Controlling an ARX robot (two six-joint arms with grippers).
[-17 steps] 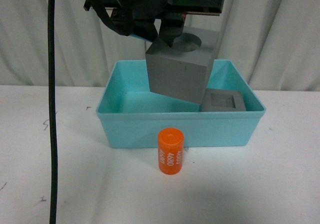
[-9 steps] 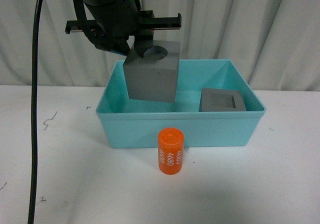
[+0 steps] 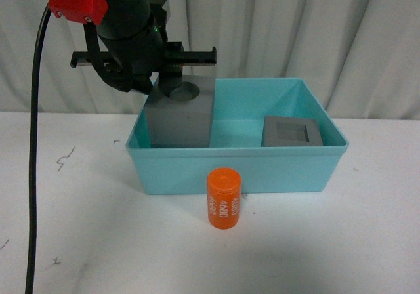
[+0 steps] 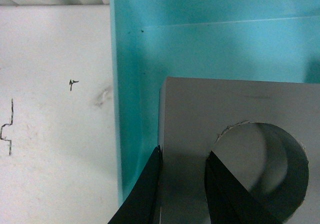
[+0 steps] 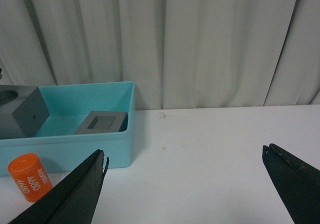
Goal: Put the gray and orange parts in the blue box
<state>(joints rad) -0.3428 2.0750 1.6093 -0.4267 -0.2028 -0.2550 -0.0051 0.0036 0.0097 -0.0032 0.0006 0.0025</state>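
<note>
The blue box (image 3: 236,169) stands mid-table. My left gripper (image 3: 167,87) is shut on the gray cube with the round recess (image 3: 178,120), still high in the box's left end. One finger is in the recess and one is outside the cube's wall, as the left wrist view shows on that cube (image 4: 235,114) by the box wall (image 4: 135,84). The gray cube with the square recess (image 3: 291,132) lies in the box's right end. The orange cylinder (image 3: 224,197) stands upright on the table before the box. My right gripper (image 5: 185,169) is open over bare table, right of the box (image 5: 100,144).
A black cable (image 3: 36,176) hangs down at the left. White curtains (image 3: 315,31) close off the back. The white table (image 3: 341,241) has small dark marks at its left.
My left arm has carried the round-recess cube leftward and down, from above the box's middle into its left end. The other cube and the cylinder have not moved.
</note>
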